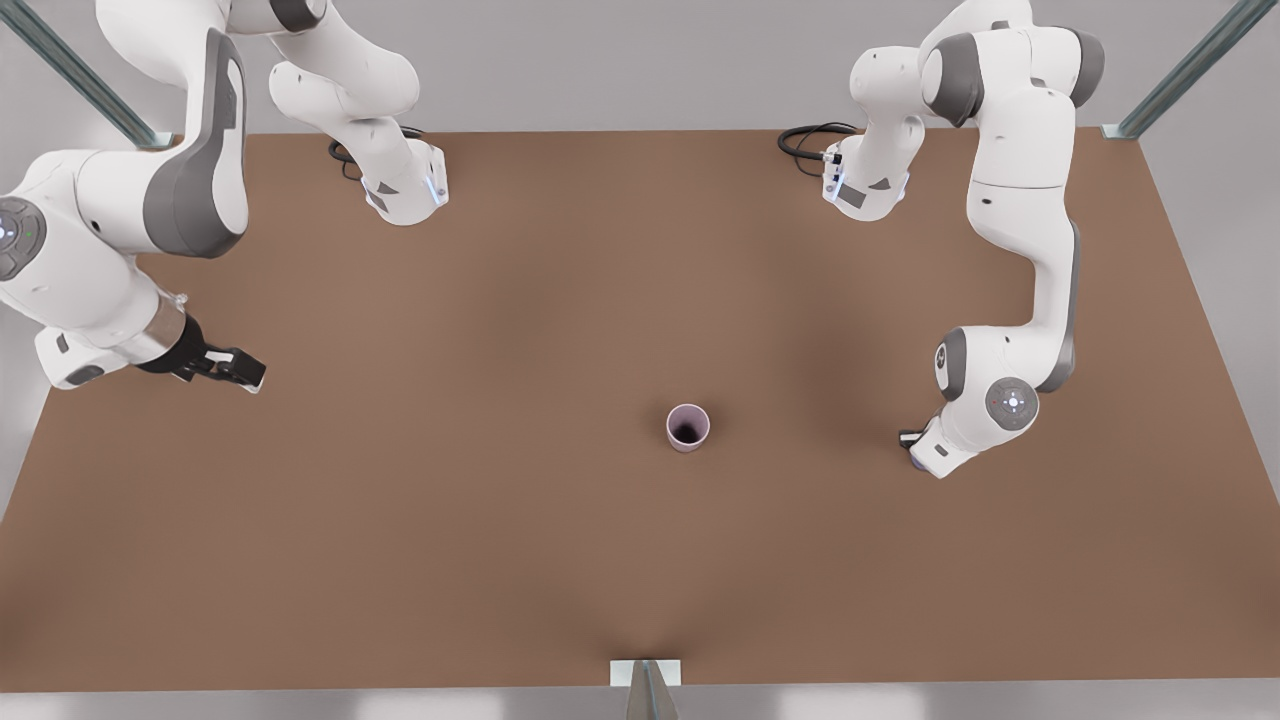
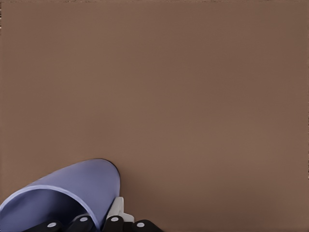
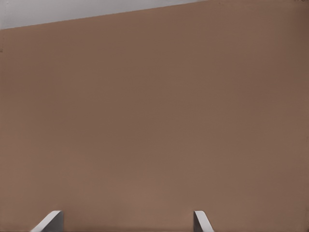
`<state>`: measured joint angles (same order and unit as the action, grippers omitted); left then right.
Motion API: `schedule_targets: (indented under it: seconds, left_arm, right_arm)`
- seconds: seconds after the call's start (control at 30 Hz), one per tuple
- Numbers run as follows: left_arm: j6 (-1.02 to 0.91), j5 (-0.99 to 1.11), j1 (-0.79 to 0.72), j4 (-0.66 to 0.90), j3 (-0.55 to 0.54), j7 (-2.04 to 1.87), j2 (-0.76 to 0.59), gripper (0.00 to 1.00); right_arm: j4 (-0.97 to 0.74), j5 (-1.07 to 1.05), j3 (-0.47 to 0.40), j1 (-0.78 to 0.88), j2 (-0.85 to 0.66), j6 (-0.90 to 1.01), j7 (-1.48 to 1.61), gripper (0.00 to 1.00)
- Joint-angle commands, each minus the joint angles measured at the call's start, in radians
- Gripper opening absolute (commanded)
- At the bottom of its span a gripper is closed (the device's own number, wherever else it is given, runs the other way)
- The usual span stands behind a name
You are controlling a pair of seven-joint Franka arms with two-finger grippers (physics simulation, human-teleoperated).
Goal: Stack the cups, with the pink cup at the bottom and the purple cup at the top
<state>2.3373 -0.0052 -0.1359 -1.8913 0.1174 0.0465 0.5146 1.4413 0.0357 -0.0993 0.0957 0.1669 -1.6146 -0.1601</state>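
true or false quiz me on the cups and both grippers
1. The pale pink-mauve matte tapered cup stands upright on the brown table. True.
2. The bluish-purple matte tapered cup is nested in it. False: the left gripper holds it, well apart, at the front view's right.
3. The right gripper has open, empty jaws. True.
4. The right gripper hovers over the pale pink-mauve matte tapered cup. False: it is far off at the front view's left.
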Motion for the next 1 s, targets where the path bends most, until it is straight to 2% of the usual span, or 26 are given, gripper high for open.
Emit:
schedule_targets:
  seconds: [0.0, 0.03, 0.13, 0.27, 0.33, 0.37, 0.6, 0.77, 0.97]
  left_arm:
    - [-0.006, -0.004, -0.001, 0.004, -0.001, 0.01, -0.005, 0.21]
    - [-0.006, -0.004, -0.004, 0.005, -0.005, 0.004, -0.013, 0.21]
    - [-0.205, -0.01, -0.016, 0.124, -0.073, -0.101, -0.056, 0.21]
    - [-0.391, -0.007, -0.017, 0.265, -0.326, -0.48, -0.091, 0.21]
    - [-0.385, 0.007, -0.019, 0.268, -0.429, -0.605, -0.094, 0.21]
    - [-0.38, 0.008, -0.053, 0.271, -0.444, -0.652, -0.093, 0.21]
    - [-0.317, 0.04, -0.217, 0.357, -0.443, -0.823, -0.015, 0.21]
    - [-0.308, 0.085, -0.237, 0.483, -0.438, -0.858, 0.09, 0.21]
    - [-0.251, 0.11, -0.258, 0.485, -0.438, -0.912, 0.114, 0.21]
  right_arm:
    - [-0.001, 0.0, 0.0, -0.001, 0.002, -0.001, 0.169, 1.0]
    - [-0.001, 0.001, 0.0, 0.001, 0.002, -0.001, 0.169, 1.0]
    - [-0.002, 0.001, 0.0, -0.001, 0.002, -0.001, 0.169, 1.0]
    - [-0.002, 0.001, 0.0, -0.001, 0.003, -0.001, 0.169, 1.0]
    - [-0.002, 0.001, 0.0, -0.001, 0.002, -0.001, 0.169, 1.0]
    - [-0.002, 0.001, 0.0, -0.001, 0.003, -0.001, 0.169, 1.0]
    - [-0.022, -0.014, -0.002, -0.022, 0.01, 0.008, 0.174, 1.0]
    - [-0.048, -0.019, -0.002, -0.028, 0.005, 0.001, 0.162, 1.0]
    - [-0.055, -0.017, -0.003, -0.033, 0.0, 0.001, 0.162, 1.0]
